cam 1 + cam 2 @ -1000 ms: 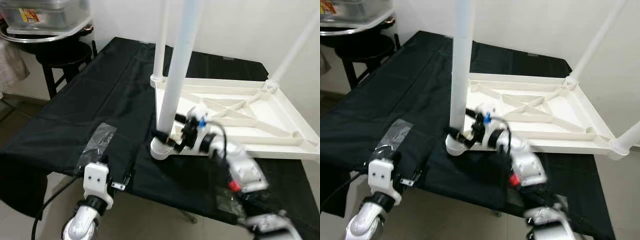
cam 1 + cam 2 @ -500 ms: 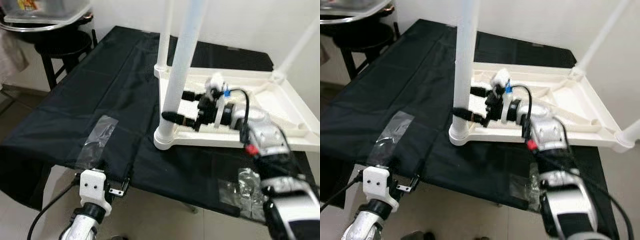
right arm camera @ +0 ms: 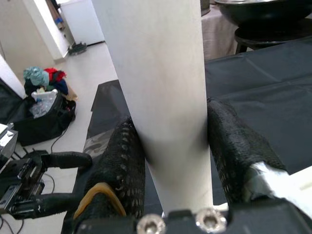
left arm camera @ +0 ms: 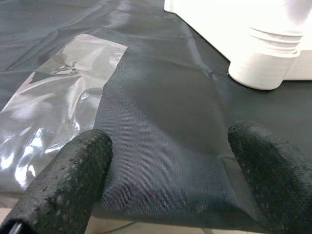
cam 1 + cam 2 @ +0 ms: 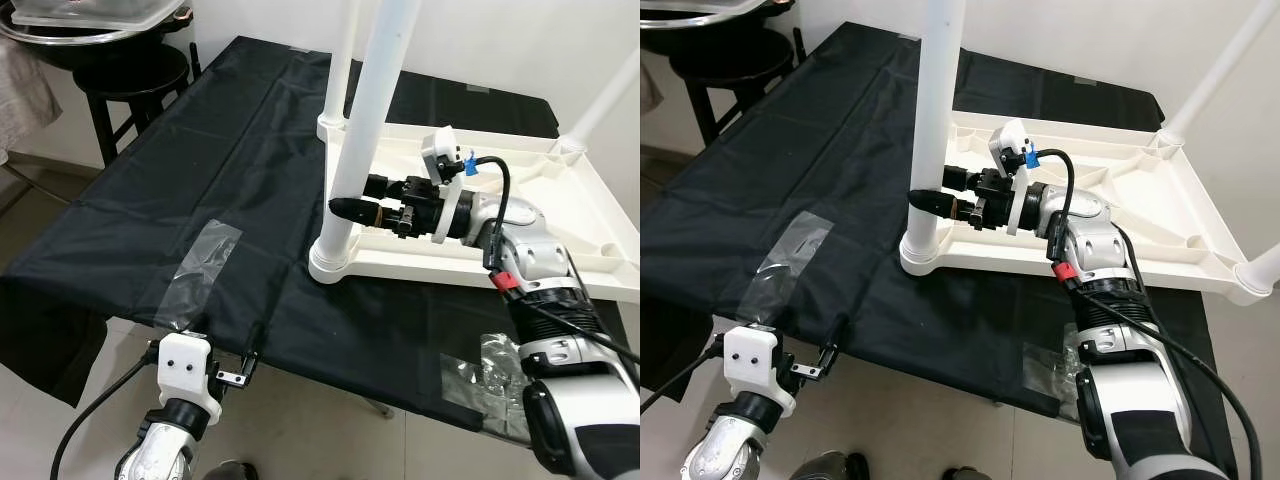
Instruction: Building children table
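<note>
A white plastic children's table (image 5: 470, 262) lies upside down on a bench covered in black cloth (image 5: 200, 170). Its legs point upward. My right gripper (image 5: 353, 198) is shut on the near-left leg (image 5: 365, 130), a little above the leg's round socket (image 5: 333, 265). In the right wrist view both black fingers (image 3: 122, 165) press against the sides of the leg (image 3: 161, 87). My left gripper (image 4: 165, 165) hangs open at the bench's front edge, low and left of the socket (image 4: 265, 68), holding nothing.
Two patches of clear tape (image 5: 200, 270) (image 5: 490, 365) are stuck to the cloth near the front edge. Other white legs rise at the far left (image 5: 345, 60), far right (image 5: 605, 95) and near right (image 5: 1260, 270). A black stool (image 5: 130, 75) with a metal basin stands back left.
My right gripper has risen from the socket to higher on the near-left leg, and its fingers now clamp it. The camera has shifted; the left arm stays low.
</note>
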You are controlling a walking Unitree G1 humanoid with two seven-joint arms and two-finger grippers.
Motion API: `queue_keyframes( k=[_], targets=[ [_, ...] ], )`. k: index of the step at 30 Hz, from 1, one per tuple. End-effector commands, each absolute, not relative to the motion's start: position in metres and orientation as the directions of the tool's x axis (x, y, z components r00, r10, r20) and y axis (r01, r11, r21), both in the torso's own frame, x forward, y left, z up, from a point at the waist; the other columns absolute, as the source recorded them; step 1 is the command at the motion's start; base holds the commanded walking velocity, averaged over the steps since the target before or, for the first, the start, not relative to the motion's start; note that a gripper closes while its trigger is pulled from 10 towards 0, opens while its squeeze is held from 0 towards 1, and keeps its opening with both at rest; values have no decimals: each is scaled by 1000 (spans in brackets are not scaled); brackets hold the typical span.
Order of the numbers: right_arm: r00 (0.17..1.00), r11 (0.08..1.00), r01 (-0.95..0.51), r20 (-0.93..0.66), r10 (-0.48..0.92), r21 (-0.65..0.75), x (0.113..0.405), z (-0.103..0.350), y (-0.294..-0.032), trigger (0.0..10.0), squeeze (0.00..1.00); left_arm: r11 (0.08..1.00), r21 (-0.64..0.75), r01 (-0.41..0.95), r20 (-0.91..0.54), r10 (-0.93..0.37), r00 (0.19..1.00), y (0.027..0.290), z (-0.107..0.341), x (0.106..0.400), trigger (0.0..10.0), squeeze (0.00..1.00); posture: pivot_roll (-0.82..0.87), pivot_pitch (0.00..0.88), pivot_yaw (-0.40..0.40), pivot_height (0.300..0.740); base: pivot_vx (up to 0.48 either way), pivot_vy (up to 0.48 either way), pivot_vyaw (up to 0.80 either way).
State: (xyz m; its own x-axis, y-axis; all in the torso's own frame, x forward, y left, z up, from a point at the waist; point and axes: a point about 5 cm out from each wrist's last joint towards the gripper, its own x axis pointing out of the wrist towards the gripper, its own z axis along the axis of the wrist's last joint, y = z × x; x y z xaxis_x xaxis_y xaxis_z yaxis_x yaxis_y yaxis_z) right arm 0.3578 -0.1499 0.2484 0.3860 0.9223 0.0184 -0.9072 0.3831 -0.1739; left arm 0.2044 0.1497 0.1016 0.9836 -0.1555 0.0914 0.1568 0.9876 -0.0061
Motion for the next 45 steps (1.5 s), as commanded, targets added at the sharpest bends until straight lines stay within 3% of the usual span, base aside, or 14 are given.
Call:
queue_keyframes(
  k=[1,5,6,7,9,11,22,23,24,26,27,32,35,45],
  targets=[
    [413,413,-896,35,910,-163,358,243,-156,0,0,987,2,161,55,-161,985,149,96,202,10000,0,87,149,-101,740,0,0,0],
    [510,511,-846,52,859,-148,358,234,-154,0,0,987,4,159,56,-159,986,149,95,205,10000,0,85,133,-119,740,0,0,0],
    [761,756,-633,46,647,-164,358,210,-148,0,0,988,6,157,57,-157,986,149,94,206,10000,0,86,112,-146,740,0,0,0],
    [761,756,-633,46,647,-164,358,210,-148,0,0,988,6,157,57,-157,986,149,94,206,10000,0,86,112,-146,740,0,0,0],
    [955,946,-288,25,295,-147,335,170,-137,0,0,988,9,152,58,-153,987,149,92,208,10000,0,87,107,-132,740,0,0,0],
    [957,949,-290,-53,285,-121,319,145,-117,0,0,989,11,150,58,-150,987,150,92,210,10000,0,95,96,-118,740,0,0,0],
    [927,921,-374,-76,367,-108,321,143,-87,0,0,988,10,154,56,-154,987,152,90,216,10000,0,70,72,-116,740,0,0,0],
    [922,917,-385,-88,377,-102,321,143,-84,2392,0,988,10,154,57,-154,986,153,90,217,10000,0,67,71,-115,740,0,0,0],
    [907,905,-417,-95,410,-82,319,143,-81,10000,624,988,11,152,58,-152,987,153,90,217,10000,0,66,76,-111,740,0,0,0],
    [885,885,-461,-102,454,-63,316,143,-76,10000,624,988,12,151,59,-152,987,153,91,217,10000,0,64,79,-108,740,0,0,0],
    [877,877,-477,-95,472,-47,312,145,-72,10000,1000,988,12,151,60,-151,987,152,91,217,10000,0,63,80,-107,740,0,0,0],
    [768,767,-641,-6,641,27,307,166,-66,10000,1000,988,9,155,60,-155,986,151,91,214,10000,0,61,97,-101,740,0,0,0],
    [600,601,-799,32,799,-28,312,188,-84,10000,1000,987,4,160,62,-160,985,149,92,210,10000,0,66,114,-107,740,0,0,0],
    [430,414,-893,-63,901,-175,336,223,-131,10000,1000,987,-2,160,67,-159,985,145,95,200,10000,0,93,157,-125,740,0,0,0]
  ],
)
